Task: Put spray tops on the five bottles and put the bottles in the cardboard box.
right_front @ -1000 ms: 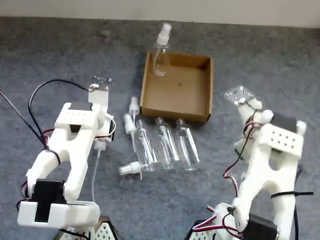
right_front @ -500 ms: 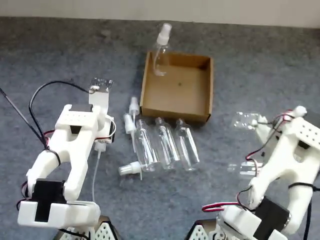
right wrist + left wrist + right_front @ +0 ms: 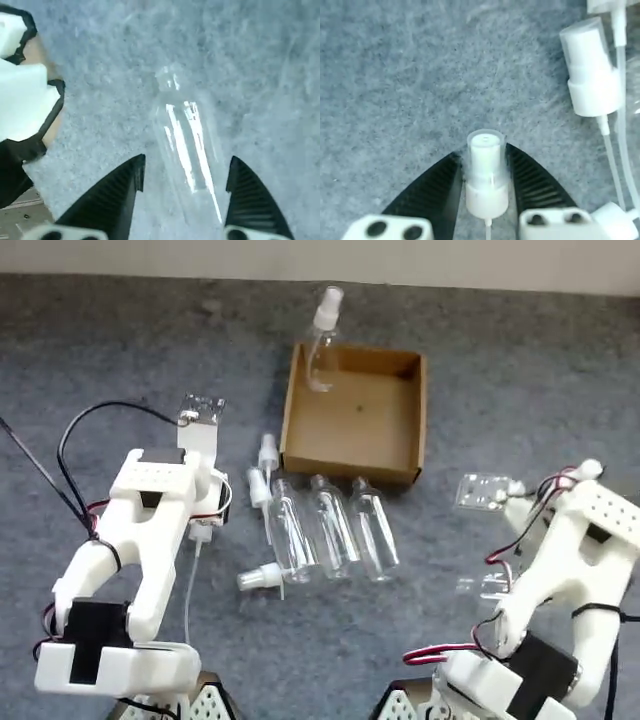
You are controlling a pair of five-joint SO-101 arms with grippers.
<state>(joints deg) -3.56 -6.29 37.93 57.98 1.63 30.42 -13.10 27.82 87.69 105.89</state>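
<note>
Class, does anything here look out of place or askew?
One clear bottle lies alone on the carpet, far right of the row of three bottles in front of the cardboard box. Loose spray tops lie scattered beside that row. Nothing looks spilled or broken.

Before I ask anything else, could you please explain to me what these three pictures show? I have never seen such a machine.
These are two small white robot arms at a table with a grey cover. One picture looks down from above. The other two come from a camera on each arm's wrist, so the black fingers show at the edge.

The left gripper is shut on a white spray top. The right gripper is open, with its fingers on either side of a clear bottle that lies on the table.

From above, three more bottles lie side by side in front of a cardboard box, with loose spray tops beside them. One bottle with its top on stands in a far corner of the box.
</note>
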